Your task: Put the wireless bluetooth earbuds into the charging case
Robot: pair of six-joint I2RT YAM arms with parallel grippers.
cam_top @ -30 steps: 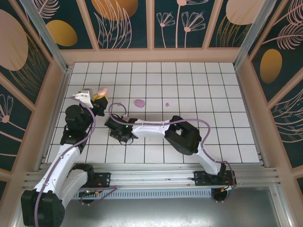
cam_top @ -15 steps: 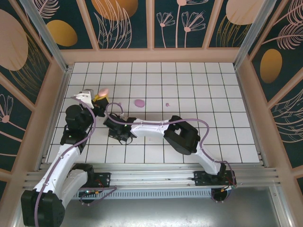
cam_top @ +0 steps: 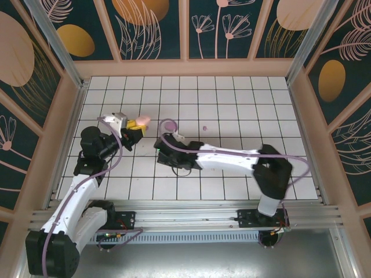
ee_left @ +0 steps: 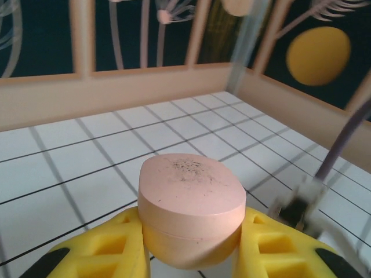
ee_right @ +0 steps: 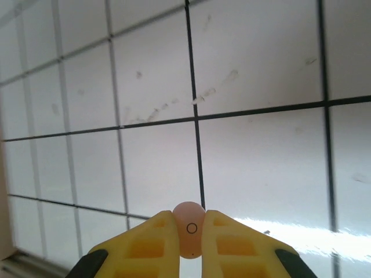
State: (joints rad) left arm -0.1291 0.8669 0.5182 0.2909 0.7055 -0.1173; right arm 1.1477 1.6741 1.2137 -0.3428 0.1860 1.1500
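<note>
Right gripper pinched on a bud, left clamped on the case

My right gripper [ee_right: 189, 233] is almost fully closed. Its fingertips nip the pink bud [ee_right: 189, 218] by the sides, and the bud pokes out past the tips above the tiled floor [ee_right: 261, 145]. My left gripper [ee_left: 191, 258] is closed down on the pink case [ee_left: 191, 194], one pad on each flank, with the case held clear of the tiles. From above, the right gripper sits just right of the case and a little nearer my bases. Bud and case are near but apart.

Step in hand, as I read it: bring the bud to the case and seat it.
- Hold the case level and steady.
- Come in from above and line the bud up with its pocket.
- Lower slowly and release only once it bottoms.
- The grip on the bud looks shallow, so no fast wrist moves or it may pop out.

Blocker: a seam runs round the case and its top face looks whole, so I judge the lid shut. That leaves no pocket to aim at, and both grippers are occupied.

Around:
- A purple bud [cam_top: 204, 128] lies on the tiles well right of the case, out of the path.
- A cable [ee_left: 346, 139] hangs just right of the case and could snag on approach.
</note>
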